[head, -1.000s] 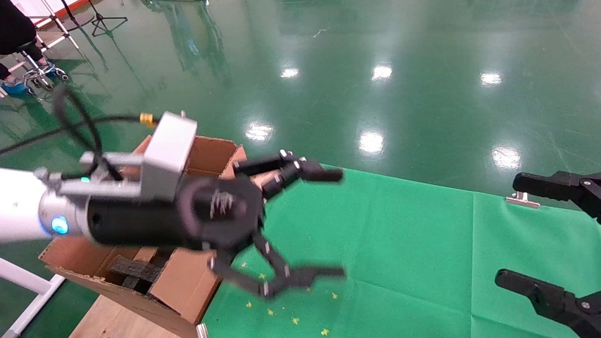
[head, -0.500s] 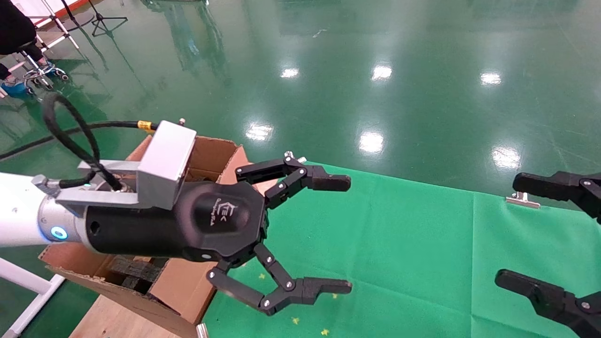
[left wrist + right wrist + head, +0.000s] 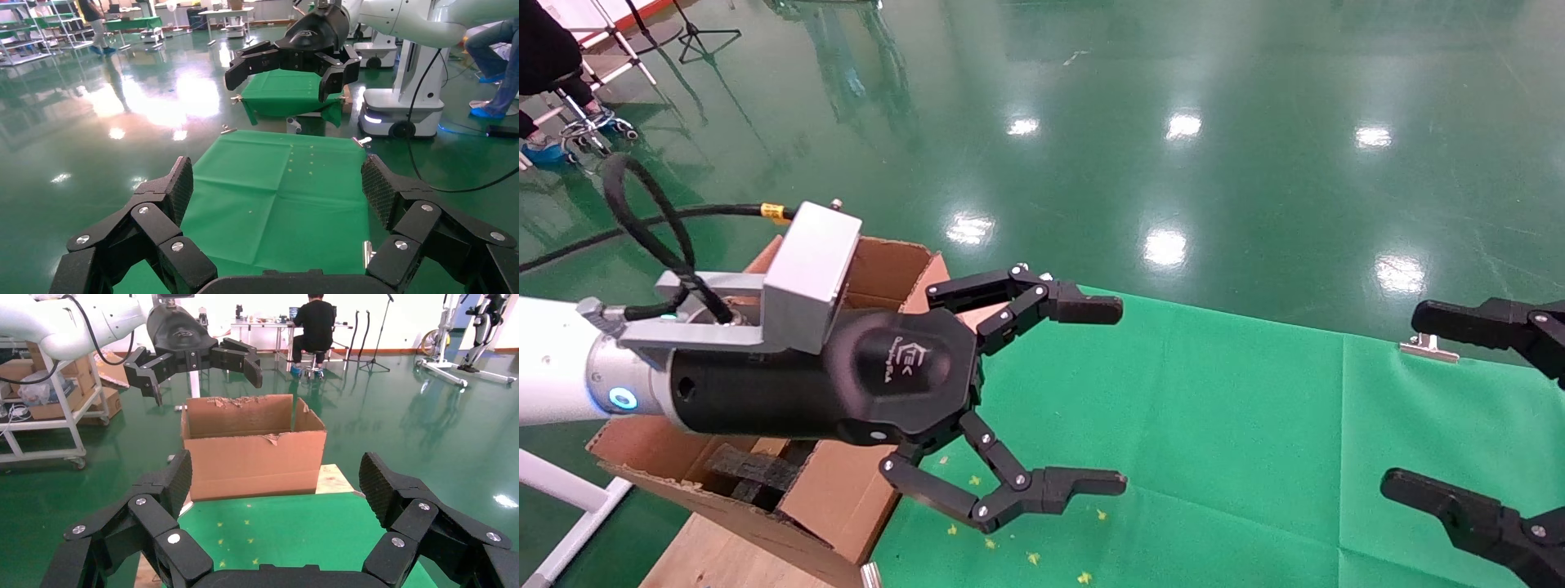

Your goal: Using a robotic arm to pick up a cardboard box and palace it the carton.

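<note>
My left arm (image 3: 568,384), white and silver with a blue ring light, reaches over the carton (image 3: 887,269), a large brown box with torn flaps and black foam (image 3: 748,469) inside. Its left gripper (image 3: 1122,396) is open and empty above the green cloth, just past the carton's near end. The carton also shows in the right wrist view (image 3: 251,456), with the left gripper (image 3: 202,370) above it. My right gripper (image 3: 1401,398) is open and empty at the right edge of the cloth. The small cardboard box is not in view.
A green cloth (image 3: 1214,425) covers the table, with yellow specks (image 3: 1034,558) and metal clips (image 3: 1428,349) at its edges. The carton stands on a wooden board (image 3: 707,559). A glossy green floor lies beyond. A stool and a seated person (image 3: 552,73) are far left.
The left gripper was blurred in motion a second ago and is now steady at almost the same spot, open and empty throughout. The right gripper has not moved.
</note>
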`<move>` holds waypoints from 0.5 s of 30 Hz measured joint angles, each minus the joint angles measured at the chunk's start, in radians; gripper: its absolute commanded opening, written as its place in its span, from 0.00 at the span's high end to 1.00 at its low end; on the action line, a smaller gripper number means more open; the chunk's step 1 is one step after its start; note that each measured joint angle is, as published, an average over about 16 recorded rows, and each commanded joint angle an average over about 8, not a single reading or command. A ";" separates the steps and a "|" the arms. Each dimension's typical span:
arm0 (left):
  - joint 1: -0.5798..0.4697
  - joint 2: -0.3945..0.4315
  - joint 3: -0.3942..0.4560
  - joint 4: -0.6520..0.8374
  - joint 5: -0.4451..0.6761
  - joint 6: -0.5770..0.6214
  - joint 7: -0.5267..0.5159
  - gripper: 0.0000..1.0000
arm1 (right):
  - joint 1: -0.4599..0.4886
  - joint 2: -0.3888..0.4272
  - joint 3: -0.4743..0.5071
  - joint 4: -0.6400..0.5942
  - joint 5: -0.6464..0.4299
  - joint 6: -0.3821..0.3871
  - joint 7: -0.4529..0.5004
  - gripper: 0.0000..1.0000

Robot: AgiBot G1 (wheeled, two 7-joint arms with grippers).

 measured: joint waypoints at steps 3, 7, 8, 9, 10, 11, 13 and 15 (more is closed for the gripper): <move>-0.001 0.000 0.000 0.002 0.001 0.000 0.000 0.00 | 0.000 0.000 0.000 0.000 0.000 0.000 0.000 0.00; -0.002 0.000 0.001 0.004 0.002 0.000 -0.001 0.00 | 0.000 0.000 0.000 0.000 0.000 0.000 0.000 0.00; -0.002 0.000 0.001 0.004 0.002 0.000 -0.001 0.00 | 0.000 0.000 0.000 0.000 0.000 0.000 0.000 0.00; -0.003 0.000 0.001 0.004 0.003 0.001 -0.001 0.00 | 0.000 0.000 0.000 0.000 0.000 0.000 0.000 0.00; -0.003 0.000 0.001 0.005 0.003 0.001 -0.001 0.00 | 0.000 0.000 0.000 0.000 0.000 0.000 0.000 0.00; -0.003 0.000 0.001 0.005 0.003 0.001 -0.001 0.00 | 0.000 0.000 0.000 0.000 0.000 0.000 0.000 0.00; -0.003 0.000 0.001 0.006 0.003 0.001 -0.001 0.00 | 0.000 0.000 0.000 0.000 0.000 0.000 0.000 0.00; -0.003 0.000 0.001 0.006 0.003 0.001 -0.001 0.00 | 0.000 0.000 0.000 0.000 0.000 0.000 0.000 0.00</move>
